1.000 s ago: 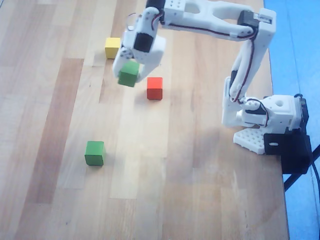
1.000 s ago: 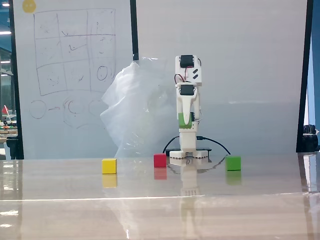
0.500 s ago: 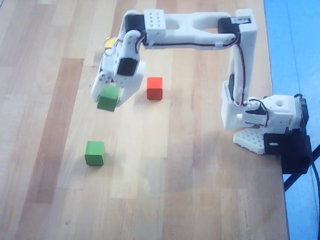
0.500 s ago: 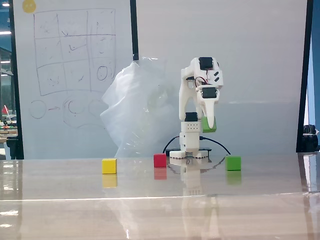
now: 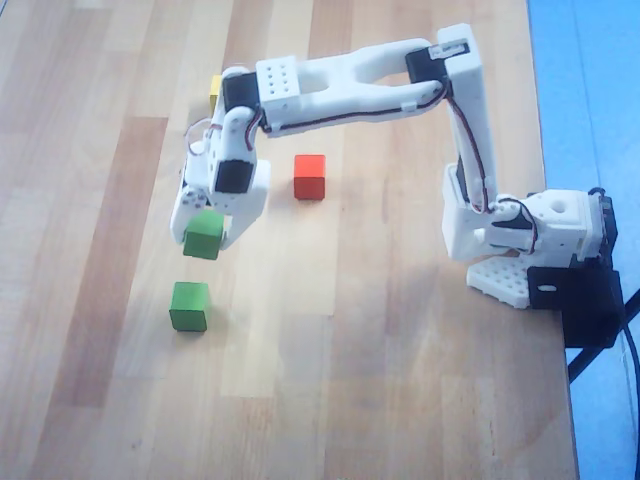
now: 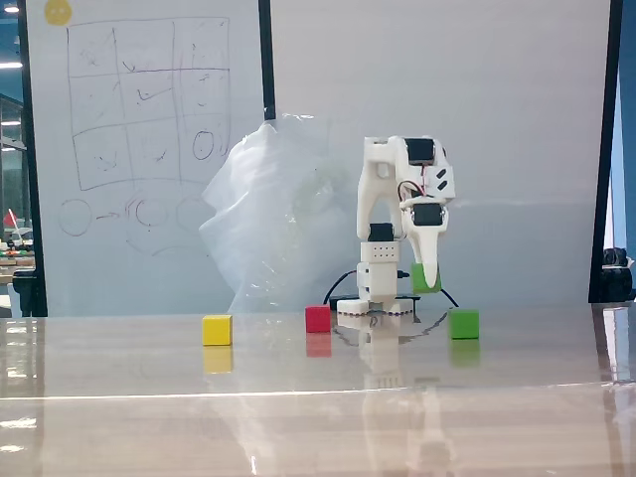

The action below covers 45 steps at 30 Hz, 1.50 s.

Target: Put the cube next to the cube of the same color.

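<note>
My white gripper point(image 5: 203, 238) is shut on a small green cube point(image 5: 204, 234) and holds it above the wooden table. In the fixed view the held cube point(image 6: 425, 279) hangs clear of the surface between the fingers of the gripper point(image 6: 425, 278). The other green cube point(image 5: 189, 305) rests on the table just below the held one in the overhead view, a short gap apart. In the fixed view it point(image 6: 463, 323) sits to the right of the gripper.
A red cube point(image 5: 309, 176) point(image 6: 318, 318) lies right of the gripper in the overhead view. A yellow cube point(image 5: 214, 88) point(image 6: 217, 330) is mostly hidden behind the arm's wrist. The arm's base point(image 5: 520, 235) stands by the table's right edge.
</note>
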{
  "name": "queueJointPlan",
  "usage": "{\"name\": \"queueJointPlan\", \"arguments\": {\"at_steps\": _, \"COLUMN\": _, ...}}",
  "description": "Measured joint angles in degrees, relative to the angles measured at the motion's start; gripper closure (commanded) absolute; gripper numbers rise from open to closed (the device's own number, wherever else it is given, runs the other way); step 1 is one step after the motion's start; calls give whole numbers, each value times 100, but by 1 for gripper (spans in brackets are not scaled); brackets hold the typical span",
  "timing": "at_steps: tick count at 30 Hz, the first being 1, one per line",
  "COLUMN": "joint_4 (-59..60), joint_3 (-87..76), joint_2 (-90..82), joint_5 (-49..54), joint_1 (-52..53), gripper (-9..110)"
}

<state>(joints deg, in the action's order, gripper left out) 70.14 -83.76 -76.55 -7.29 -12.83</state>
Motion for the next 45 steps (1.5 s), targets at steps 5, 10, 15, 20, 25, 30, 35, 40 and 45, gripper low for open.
{"name": "queueJointPlan", "arguments": {"at_steps": 5, "joint_4": -202, "joint_3": 0, "joint_2": 246, "joint_5": 0, "joint_1": 0, "gripper": 102}}
{"name": "queueJointPlan", "arguments": {"at_steps": 10, "joint_4": -352, "joint_3": 0, "joint_2": 483, "joint_5": 0, "joint_1": 0, "gripper": 102}}
{"name": "queueJointPlan", "arguments": {"at_steps": 15, "joint_4": -431, "joint_3": 0, "joint_2": 756, "joint_5": 0, "joint_1": 0, "gripper": 102}}
{"name": "queueJointPlan", "arguments": {"at_steps": 20, "joint_4": -694, "joint_3": 18, "joint_2": 949, "joint_5": 193, "joint_1": 0, "gripper": 101}}
{"name": "queueJointPlan", "arguments": {"at_steps": 25, "joint_4": -870, "joint_3": 18, "joint_2": 1037, "joint_5": 571, "joint_1": 0, "gripper": 99}}
{"name": "queueJointPlan", "arguments": {"at_steps": 30, "joint_4": -870, "joint_3": 18, "joint_2": 1037, "joint_5": 703, "joint_1": -105, "gripper": 83}}
{"name": "queueJointPlan", "arguments": {"at_steps": 35, "joint_4": -870, "joint_3": 26, "joint_2": 1037, "joint_5": 765, "joint_1": -132, "gripper": 71}}
{"name": "queueJointPlan", "arguments": {"at_steps": 40, "joint_4": -756, "joint_3": 158, "joint_2": 1037, "joint_5": 765, "joint_1": -132, "gripper": 70}}
{"name": "queueJointPlan", "arguments": {"at_steps": 45, "joint_4": -404, "joint_3": 185, "joint_2": 1002, "joint_5": 765, "joint_1": -132, "gripper": 70}}
